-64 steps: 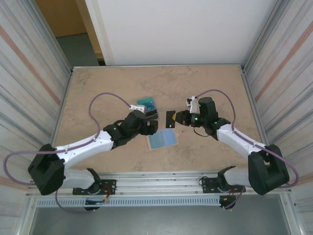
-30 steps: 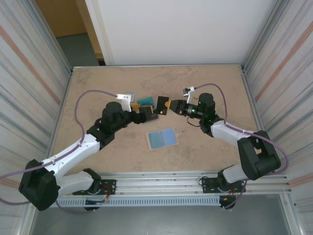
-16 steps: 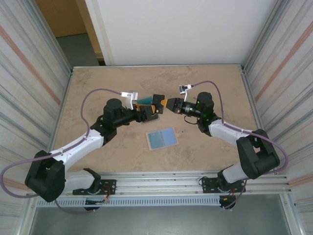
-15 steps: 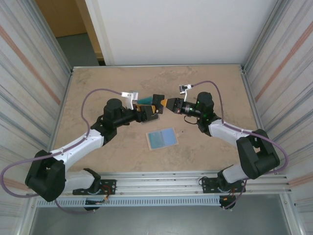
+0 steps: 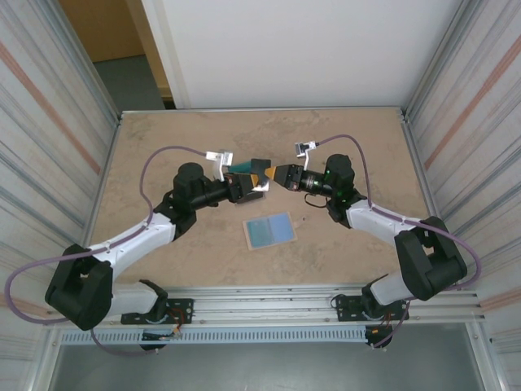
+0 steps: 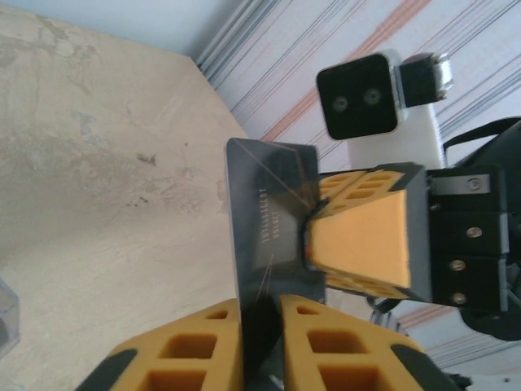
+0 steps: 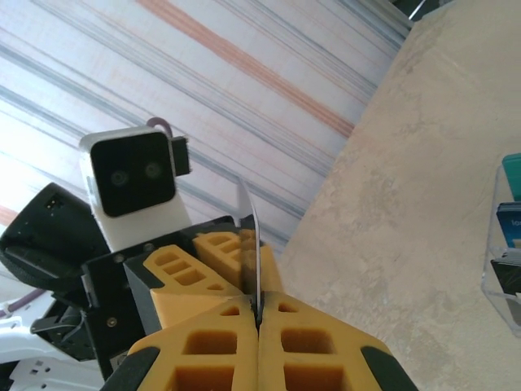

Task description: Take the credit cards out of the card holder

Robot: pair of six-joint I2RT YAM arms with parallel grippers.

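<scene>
Pinching 1 dark credit card (image 6: pixel 267 213) in mid-air at upper centre of the top view, the right gripper (image 7: pixel 257 322) has its jaws pressed on it, and the left gripper's jaws are closing around it. Its long axis rises from the left jaws, and the right jaws clamp its side. The card holder (image 5: pixel 269 231) lies flat below on the tan tabletop (image 5: pixel 163 147), apart from both. Striped walls (image 5: pixel 49 122) stand close on either side.

Bright, even, diffuse light from above. Top view sharp; faint soft shadows under both arms on the mottled beige tabletop (image 5: pixel 212 252); white back wall (image 5: pixel 301 49) nearly washed out.
Left wrist view: dark glossy plastic card (image 6: pixel 269 220) carries a pale sheen; yellow ribbed foam fingers (image 6: pixel 187 358) at bottom edge soft.
Right wrist view: striped corrugated metal side wall (image 7: pixel 244 73) blurred.
</scene>
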